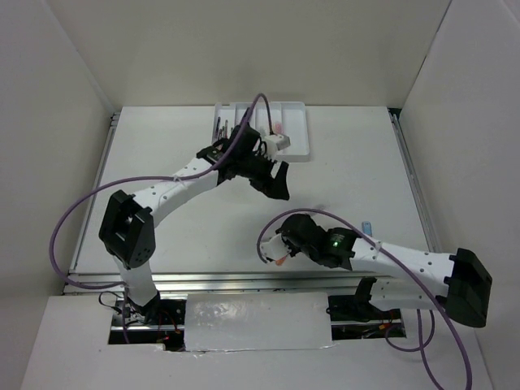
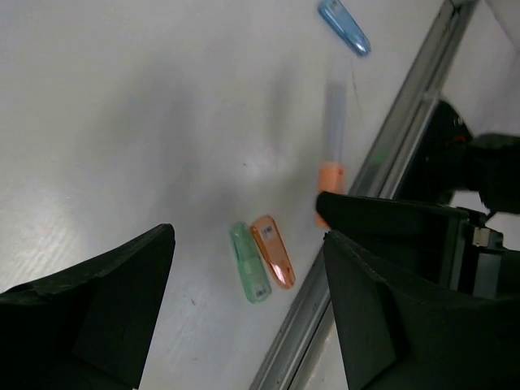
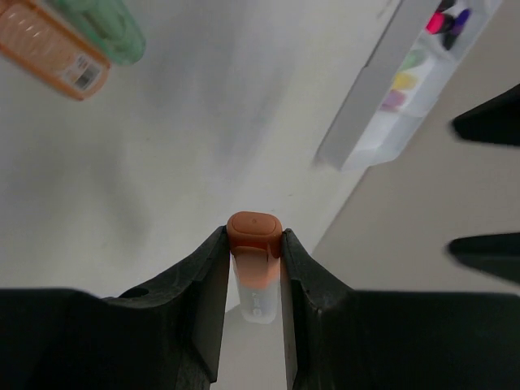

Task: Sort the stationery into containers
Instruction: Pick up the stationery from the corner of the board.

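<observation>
My right gripper (image 1: 279,258) (image 3: 254,237) is shut on a translucent marker with an orange cap (image 3: 254,227), held low over the table near the front edge; it also shows in the left wrist view (image 2: 331,138). My left gripper (image 1: 276,184) (image 2: 246,234) is open and empty, just in front of the white divided tray (image 1: 302,134). The tray holds thin dark pens (image 1: 219,130) and coloured markers (image 3: 410,58). A green marker (image 2: 248,264) and an orange marker (image 2: 272,252) lie side by side on the table. A blue marker (image 2: 344,26) (image 1: 367,226) lies further right.
A metal rail (image 2: 325,301) runs along the table's front edge, close to the green and orange markers. White walls enclose the table at the back and both sides. The left arm's purple cable (image 1: 258,101) loops over the tray.
</observation>
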Tool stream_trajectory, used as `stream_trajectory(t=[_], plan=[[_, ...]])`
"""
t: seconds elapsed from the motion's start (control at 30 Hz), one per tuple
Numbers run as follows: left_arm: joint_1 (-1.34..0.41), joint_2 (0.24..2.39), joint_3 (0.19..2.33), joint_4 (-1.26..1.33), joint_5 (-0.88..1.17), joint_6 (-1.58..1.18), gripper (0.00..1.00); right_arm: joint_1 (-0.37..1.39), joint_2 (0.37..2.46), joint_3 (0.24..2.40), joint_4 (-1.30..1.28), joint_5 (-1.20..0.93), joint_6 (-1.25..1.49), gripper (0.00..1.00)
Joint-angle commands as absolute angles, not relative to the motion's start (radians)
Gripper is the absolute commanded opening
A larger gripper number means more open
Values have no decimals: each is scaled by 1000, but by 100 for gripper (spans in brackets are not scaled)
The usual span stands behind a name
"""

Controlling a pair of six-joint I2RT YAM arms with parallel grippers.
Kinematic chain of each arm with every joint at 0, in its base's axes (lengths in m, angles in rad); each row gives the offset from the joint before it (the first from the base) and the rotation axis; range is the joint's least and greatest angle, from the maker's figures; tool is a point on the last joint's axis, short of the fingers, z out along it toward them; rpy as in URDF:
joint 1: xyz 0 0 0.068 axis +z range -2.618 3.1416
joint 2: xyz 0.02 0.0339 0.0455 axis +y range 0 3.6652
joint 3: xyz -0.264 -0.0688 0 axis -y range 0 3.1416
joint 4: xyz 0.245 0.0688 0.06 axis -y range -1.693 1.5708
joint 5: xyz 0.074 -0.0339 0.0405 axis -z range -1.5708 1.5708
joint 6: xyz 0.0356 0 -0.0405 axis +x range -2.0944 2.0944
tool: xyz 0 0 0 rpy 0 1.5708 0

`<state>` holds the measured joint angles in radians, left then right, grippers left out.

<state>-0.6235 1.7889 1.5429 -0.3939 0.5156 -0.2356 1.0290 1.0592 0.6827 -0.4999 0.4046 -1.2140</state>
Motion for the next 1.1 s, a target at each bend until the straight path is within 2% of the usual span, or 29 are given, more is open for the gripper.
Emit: stream_trajectory(t=[0.0,0.13,0.37,0.73,1.0,1.07], plan=[[-660,1784,1545,-462,589,-164,85,1100,1095,652,-272,564,-1249,0],[-693,1752,1471,-370,603,-169,84,1140,1117,646,-222,597,-1264,0],[-739,1770,1503,-397,623,-138,92,1215,1167,672,-248,644,-1270,0],[-775,1789,1517,-425,695,-123,94,1287,1247,693,-301,703,-1209,0],[-807,1804,1493,-428,676,-133,88,1296,1262,729,-318,718,-1207,0],[-805,1810,1490,-425,686,-137,81,1299,1273,745,-333,719,-1201,0]])
